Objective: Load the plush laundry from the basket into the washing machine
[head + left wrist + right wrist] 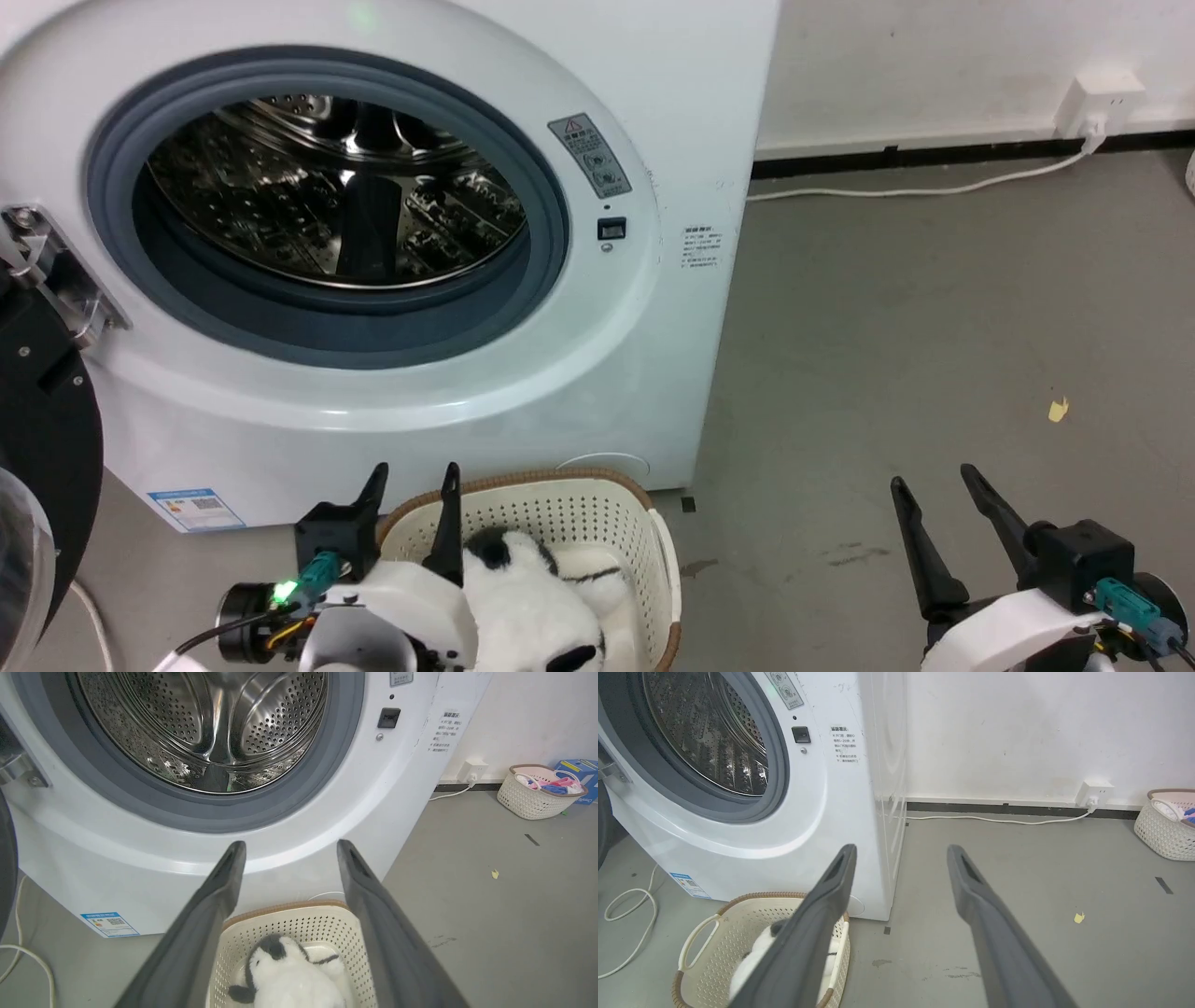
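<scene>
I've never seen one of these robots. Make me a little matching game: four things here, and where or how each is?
1 plush laundry
2 left gripper
3 right gripper
4 washing machine drum

A open, over bare floor
B shiny steel, nothing seen inside
C lying in the basket
D open, at the basket

Pairs: 1-C, 2-D, 3-A, 4-B

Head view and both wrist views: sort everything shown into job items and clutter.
Job: plush laundry inside the basket; washing machine, its door open.

Lying about: second basket with clothes; blue box beside it; wall socket with white cable; yellow scrap on the floor.
</scene>
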### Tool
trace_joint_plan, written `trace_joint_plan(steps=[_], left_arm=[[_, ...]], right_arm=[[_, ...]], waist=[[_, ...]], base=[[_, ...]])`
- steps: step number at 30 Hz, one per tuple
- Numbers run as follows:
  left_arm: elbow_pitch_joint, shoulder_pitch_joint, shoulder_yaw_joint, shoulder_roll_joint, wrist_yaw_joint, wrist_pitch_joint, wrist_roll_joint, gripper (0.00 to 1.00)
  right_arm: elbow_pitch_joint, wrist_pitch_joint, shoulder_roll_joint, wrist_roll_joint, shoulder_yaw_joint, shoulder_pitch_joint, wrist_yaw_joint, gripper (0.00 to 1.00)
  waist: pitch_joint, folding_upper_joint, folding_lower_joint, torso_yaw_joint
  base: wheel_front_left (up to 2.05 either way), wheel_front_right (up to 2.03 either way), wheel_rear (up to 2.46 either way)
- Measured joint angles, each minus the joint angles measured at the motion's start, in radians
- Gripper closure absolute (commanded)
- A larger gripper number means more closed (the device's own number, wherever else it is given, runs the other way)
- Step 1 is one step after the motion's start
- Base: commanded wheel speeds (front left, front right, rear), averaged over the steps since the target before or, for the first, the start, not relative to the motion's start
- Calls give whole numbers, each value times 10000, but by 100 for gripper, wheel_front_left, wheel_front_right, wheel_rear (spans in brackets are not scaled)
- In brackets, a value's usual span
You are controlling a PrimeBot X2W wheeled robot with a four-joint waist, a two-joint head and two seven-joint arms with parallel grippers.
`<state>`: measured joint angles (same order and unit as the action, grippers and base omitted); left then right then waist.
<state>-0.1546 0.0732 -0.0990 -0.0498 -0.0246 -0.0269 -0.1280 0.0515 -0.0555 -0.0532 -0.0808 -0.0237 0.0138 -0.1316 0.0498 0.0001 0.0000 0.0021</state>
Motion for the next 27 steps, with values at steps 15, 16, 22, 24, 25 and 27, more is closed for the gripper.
trace_joint_plan(steps=[15, 16, 22, 24, 25, 27], left_arm=[[-1756, 1151, -1160, 4, -456, 1020, -1267, 0], [-1847, 1215, -1239, 6, -485, 1097, -1363, 0], [-2491, 1634, -1774, 10, -711, 1419, -1843, 0], [-2752, 1796, -1916, 13, -788, 1429, -1939, 0], [-2874, 1879, -1998, 13, -794, 1457, -1983, 0], [-3162, 2045, -2150, 13, -828, 1492, -2073, 0]], right_arm=[[6, -174, 0, -322, -238, -215, 0, 0], [2, -186, 0, -359, -257, -257, 0, 0], [10, -316, 0, -527, -337, -370, 0, 0], [8, -357, 0, -564, -368, -436, 0, 0], [4, -359, 0, -606, -387, -451, 0, 0], [2, -395, 0, -631, -424, -471, 0, 0]], waist=[[1099, 0, 1, -117], [1187, 0, 1, -130], [1704, 0, 1, -216], [1881, 0, 1, -238], [1971, 0, 1, -245], [2156, 0, 1, -254]], base=[[0, 0, 0], [0, 0, 0], [0, 0, 0], [0, 0, 0], [0, 0, 0], [0, 0, 0]])
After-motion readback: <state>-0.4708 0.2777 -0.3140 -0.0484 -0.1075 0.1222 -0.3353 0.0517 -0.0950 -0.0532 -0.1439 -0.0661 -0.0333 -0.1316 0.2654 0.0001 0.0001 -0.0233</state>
